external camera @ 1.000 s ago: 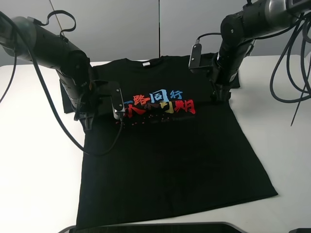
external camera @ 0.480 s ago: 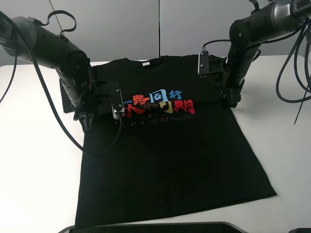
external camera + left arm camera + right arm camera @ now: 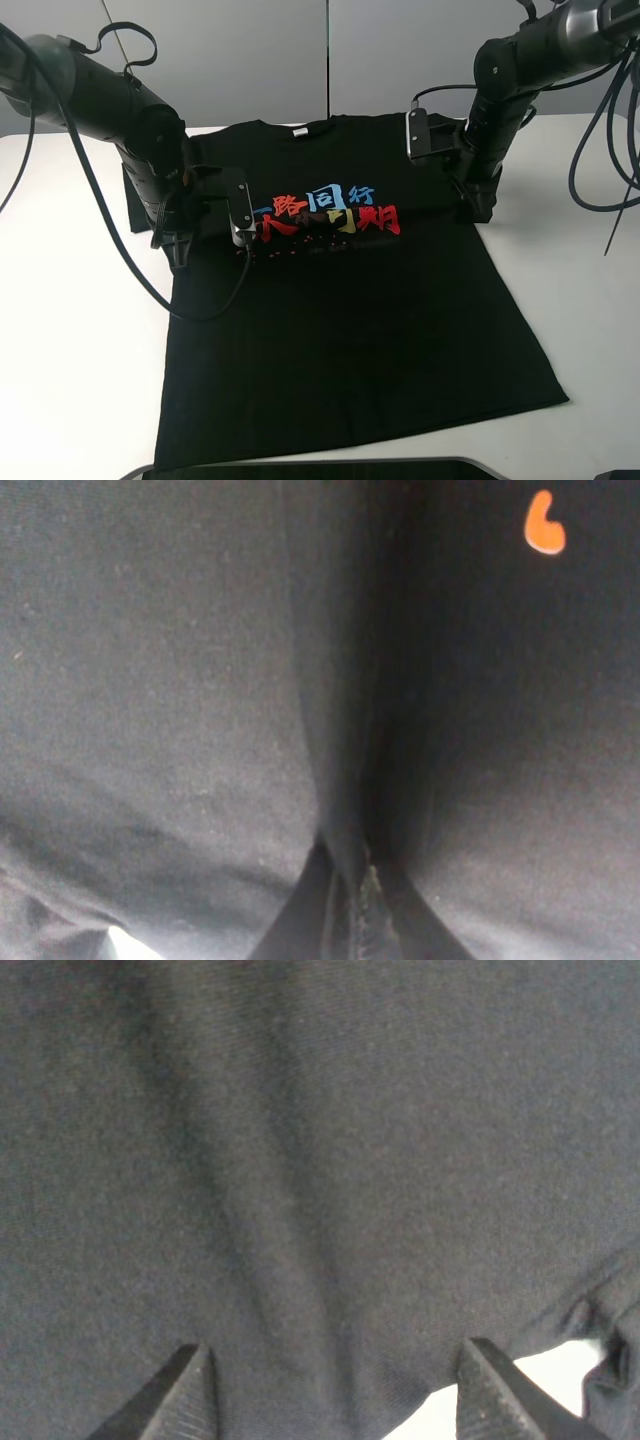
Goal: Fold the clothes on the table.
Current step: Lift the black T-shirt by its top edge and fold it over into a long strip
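Note:
The clothes (image 3: 340, 320), a black T-shirt with red, blue and yellow characters (image 3: 325, 210) on the chest, lie flat, front up, on the white table (image 3: 70, 350). My left gripper (image 3: 180, 258) is down at the shirt's left side below the sleeve. In the left wrist view its fingers (image 3: 350, 910) are shut on a raised ridge of black cloth (image 3: 340, 730). At the shirt's right side under the sleeve, my right gripper (image 3: 480, 212) points down. Its two fingertips (image 3: 185, 1390) stand apart on the cloth (image 3: 320, 1180), which lies between them.
A dark object (image 3: 320, 468) lies along the table's near edge. Cables (image 3: 610, 150) hang from the right arm over the table's right part. Grey wall panels (image 3: 250, 50) stand behind. Bare table (image 3: 560, 1360) shows beside the right fingertips.
The right arm has shifted right to the shirt's right edge, and its jaws have narrowed somewhat. The left arm and the shirt have stayed put.

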